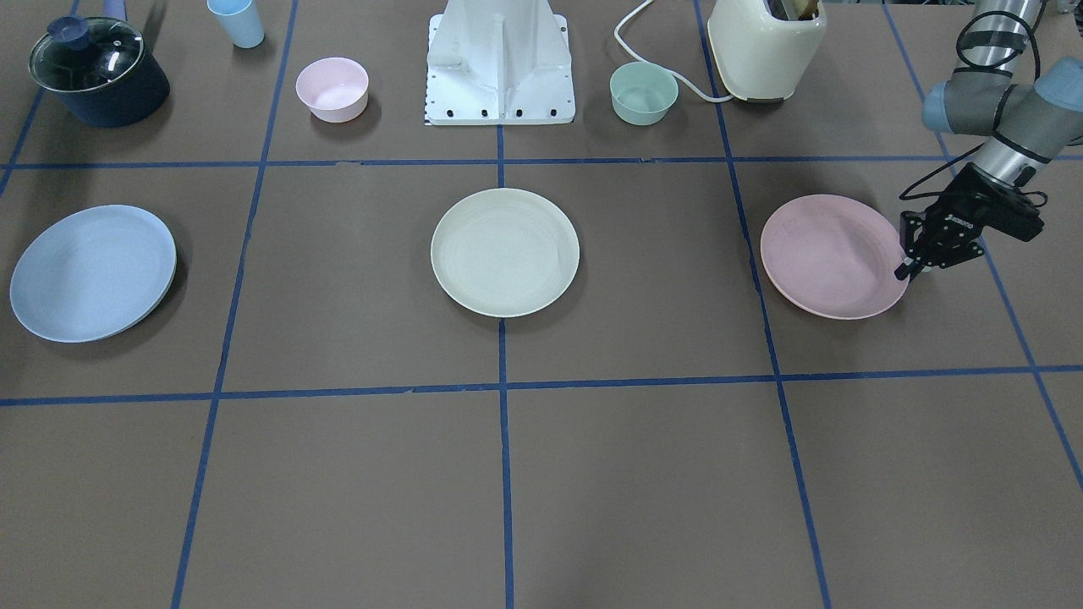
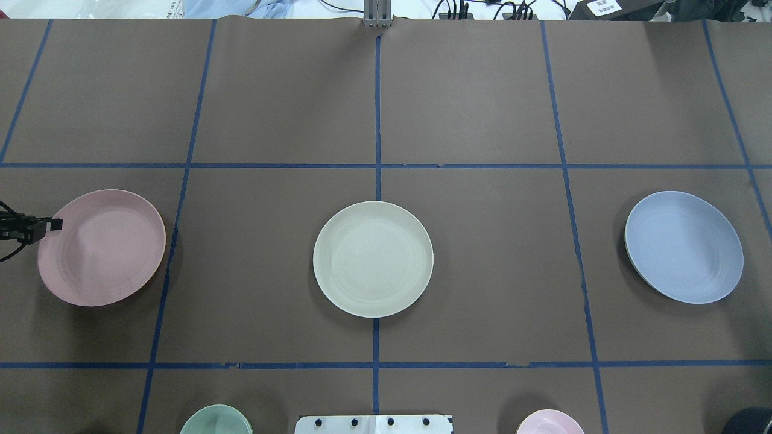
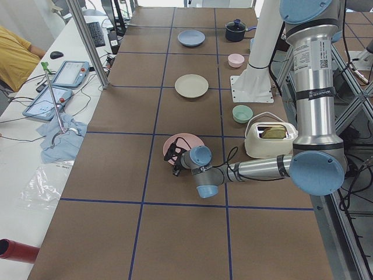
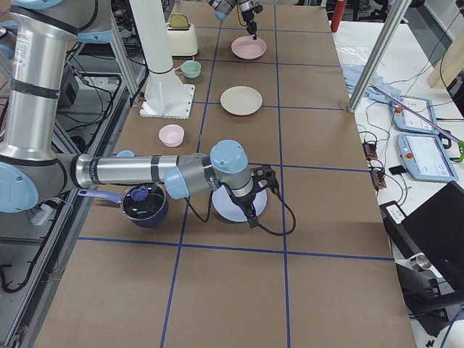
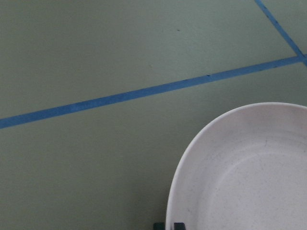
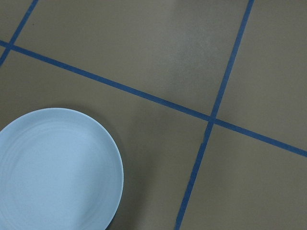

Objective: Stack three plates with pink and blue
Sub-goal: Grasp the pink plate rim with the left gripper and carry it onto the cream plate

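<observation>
Brown table (image 1: 643, 474), three plates in a row: cream plate (image 1: 505, 252) central, blue plate (image 1: 91, 272) and pink plate (image 1: 833, 266) well apart. Left gripper (image 1: 915, 269) pinches the pink rim, fingers narrow. Right gripper (image 4: 254, 210) near the blue plate, open.

Three plates lie in a row across the counter (image 2: 482, 90), well apart: the left plate (image 2: 101, 247), the middle plate (image 2: 373, 259) and the right plate (image 2: 683, 247). The left claw (image 1: 914, 271) is at the left plate's outer rim. Behind the row, the base (image 1: 501, 68) stands between the left bowl (image 1: 643, 93) with the toaster (image 1: 766, 46) and the right bowl (image 1: 332, 89), cup (image 1: 237, 21) and pot (image 1: 97, 72).
</observation>
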You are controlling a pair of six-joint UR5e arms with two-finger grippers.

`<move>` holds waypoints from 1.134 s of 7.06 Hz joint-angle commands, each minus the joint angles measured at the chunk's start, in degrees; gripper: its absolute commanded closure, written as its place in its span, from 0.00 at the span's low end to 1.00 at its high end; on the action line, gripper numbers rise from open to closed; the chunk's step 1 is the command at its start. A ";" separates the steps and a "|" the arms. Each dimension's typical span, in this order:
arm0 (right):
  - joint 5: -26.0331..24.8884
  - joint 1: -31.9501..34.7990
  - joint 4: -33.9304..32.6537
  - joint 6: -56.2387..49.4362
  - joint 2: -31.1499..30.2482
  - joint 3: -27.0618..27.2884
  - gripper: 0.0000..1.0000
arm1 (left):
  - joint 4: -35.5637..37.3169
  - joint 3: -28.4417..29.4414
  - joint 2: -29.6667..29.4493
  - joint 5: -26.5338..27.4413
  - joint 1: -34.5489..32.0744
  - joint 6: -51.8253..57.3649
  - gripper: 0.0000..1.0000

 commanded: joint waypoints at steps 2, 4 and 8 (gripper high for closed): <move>0.12 -0.01 0.00 -0.05 0.02 0.07 0.00 | 20.21 -17.07 -3.27 -3.52 -1.11 -0.60 1.00; 0.20 -0.02 0.00 -0.14 0.02 0.15 0.00 | 39.77 -28.81 -10.72 -2.65 1.60 -5.04 1.00; 0.12 -0.02 0.00 -0.31 0.11 0.07 0.00 | 46.43 -21.24 -29.27 12.97 21.71 -24.30 1.00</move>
